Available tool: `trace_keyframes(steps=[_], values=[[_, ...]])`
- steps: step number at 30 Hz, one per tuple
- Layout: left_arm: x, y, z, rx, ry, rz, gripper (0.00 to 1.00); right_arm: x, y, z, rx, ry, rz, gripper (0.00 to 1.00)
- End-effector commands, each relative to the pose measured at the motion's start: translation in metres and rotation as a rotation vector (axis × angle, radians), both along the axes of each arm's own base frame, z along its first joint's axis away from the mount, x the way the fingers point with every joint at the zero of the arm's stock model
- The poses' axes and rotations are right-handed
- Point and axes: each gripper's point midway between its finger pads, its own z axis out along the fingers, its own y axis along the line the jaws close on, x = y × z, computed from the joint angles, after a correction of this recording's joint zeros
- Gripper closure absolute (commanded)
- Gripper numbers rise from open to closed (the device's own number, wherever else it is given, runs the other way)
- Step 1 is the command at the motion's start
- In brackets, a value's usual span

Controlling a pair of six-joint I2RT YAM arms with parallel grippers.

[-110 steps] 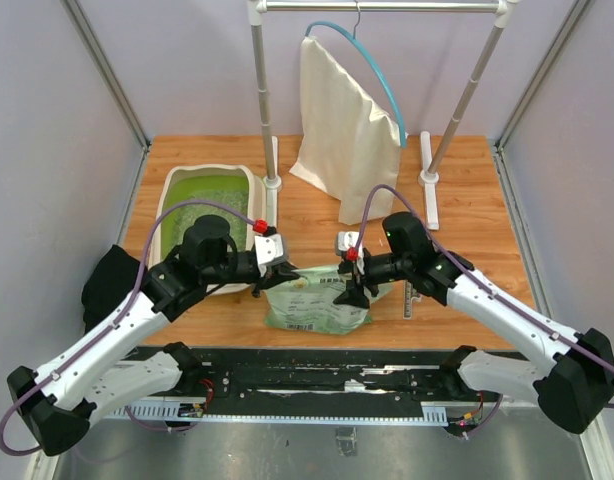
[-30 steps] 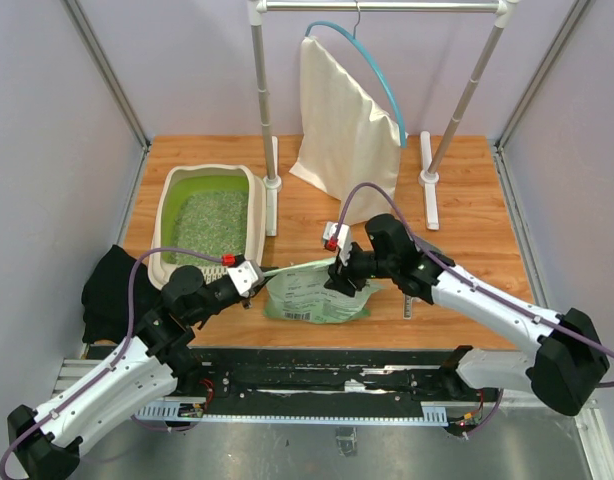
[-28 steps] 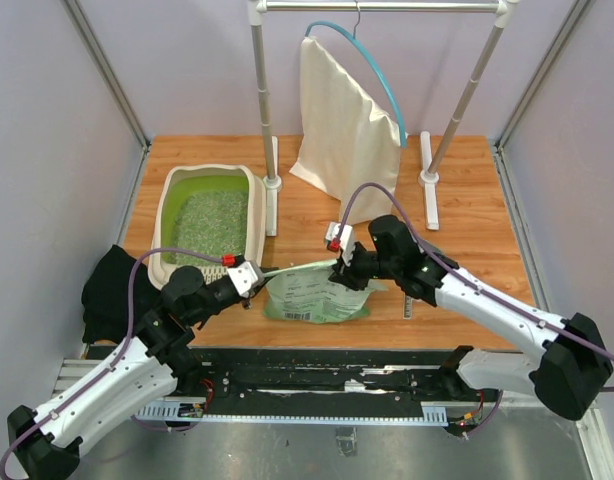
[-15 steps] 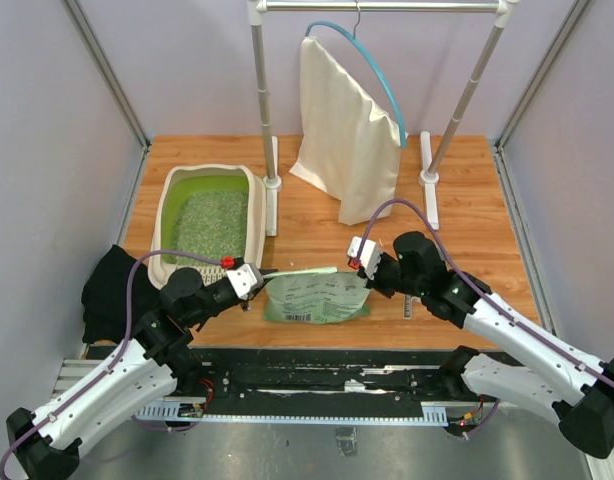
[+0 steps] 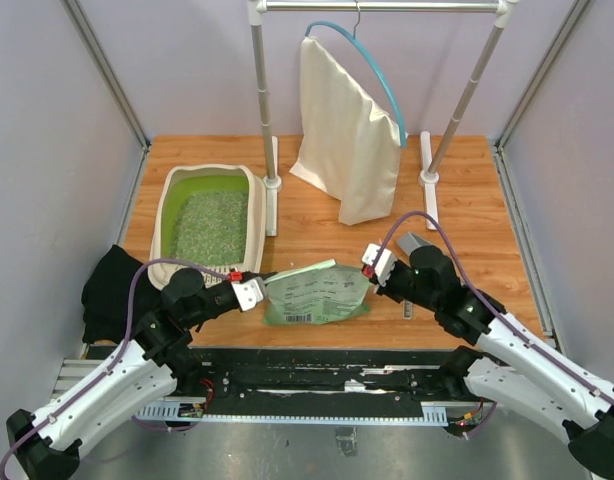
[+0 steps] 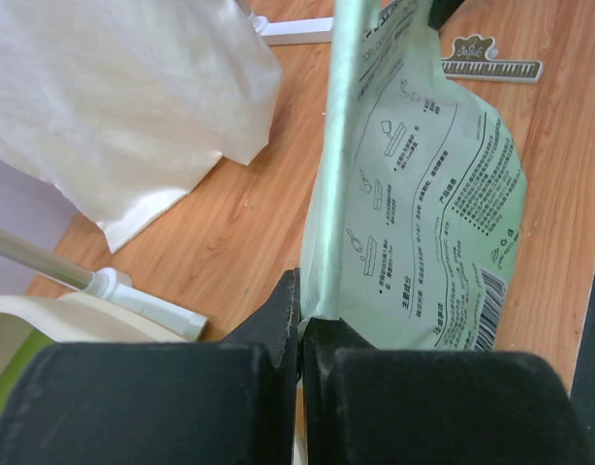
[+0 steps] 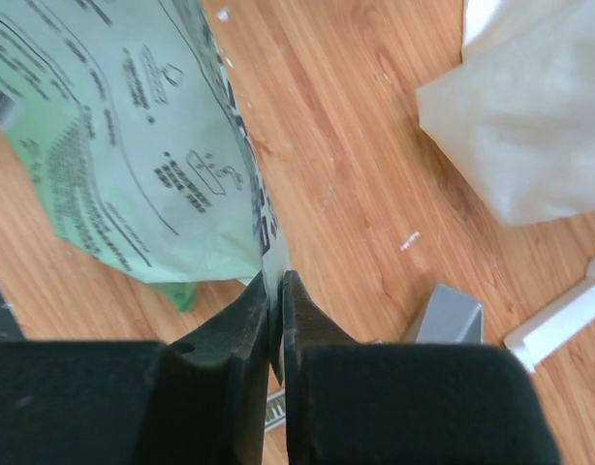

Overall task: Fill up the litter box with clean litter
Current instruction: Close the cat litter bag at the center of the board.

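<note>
Here, left tool [image 6: 299,293] and right tool [image 7: 276,287] pinch the green bag [image 5: 317,292] on wooden tabletop [image 5: 312,218], lilac walls [image 5: 187,60] around.

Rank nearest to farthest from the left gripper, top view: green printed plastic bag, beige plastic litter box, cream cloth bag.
1. Green printed bag, held by left gripper.
2. Beige litter box, back left.
3. Cream cloth bag, far back.

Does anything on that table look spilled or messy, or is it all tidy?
A few pale specks lie scattered beside the green bag. They may be stray granules, but they are too small to be sure. Otherwise the litter sits inside the litter box, and nothing looks tipped or broken.
</note>
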Motion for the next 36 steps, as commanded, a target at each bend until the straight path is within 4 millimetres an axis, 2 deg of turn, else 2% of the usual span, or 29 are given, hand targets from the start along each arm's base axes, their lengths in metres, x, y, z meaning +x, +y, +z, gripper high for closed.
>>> trace_keyframes(steps=[1,3,6,8,11,15,18,21,23,27,31,36], values=[[-0.003,0.006,-0.02,0.126,-0.08,-0.043,1.0,-0.023,0.024,0.032,0.214,0.04,0.1,0.85],[-0.005,0.008,-0.019,0.136,-0.109,-0.051,0.99,-0.031,0.027,0.049,0.275,0.025,0.132,0.64],[-0.01,0.007,-0.014,0.119,-0.133,-0.077,1.0,-0.038,0.03,0.084,0.356,-0.006,0.16,0.46],[-0.014,0.005,-0.013,0.11,-0.136,-0.095,1.0,-0.034,0.031,0.108,0.415,0.0,0.118,0.35],[-0.02,0.003,-0.015,0.109,-0.128,-0.127,0.99,-0.014,0.032,0.125,0.475,0.069,-0.024,0.28],[-0.027,0.003,-0.014,0.106,-0.131,-0.158,0.99,-0.003,0.054,0.131,0.511,0.229,-0.057,0.27],[-0.031,0.005,-0.019,0.14,-0.127,-0.176,1.0,0.009,0.069,0.129,0.523,0.326,-0.084,0.27],[-0.033,0.007,-0.024,0.175,-0.134,-0.193,0.99,0.001,0.091,0.117,0.475,0.426,0.034,0.26],[-0.035,0.007,-0.026,0.194,-0.135,-0.207,1.0,-0.005,0.098,0.098,0.417,0.502,0.076,0.25],[-0.041,0.009,-0.027,0.221,-0.12,-0.235,0.99,-0.015,0.099,0.06,0.268,0.571,0.173,0.18],[-0.042,0.013,-0.033,0.261,-0.11,-0.236,0.99,-0.019,0.098,0.051,0.206,0.59,0.234,0.14],[-0.043,0.018,-0.04,0.31,-0.112,-0.243,0.99,-0.015,0.095,0.034,0.13,0.585,0.253,0.11]])
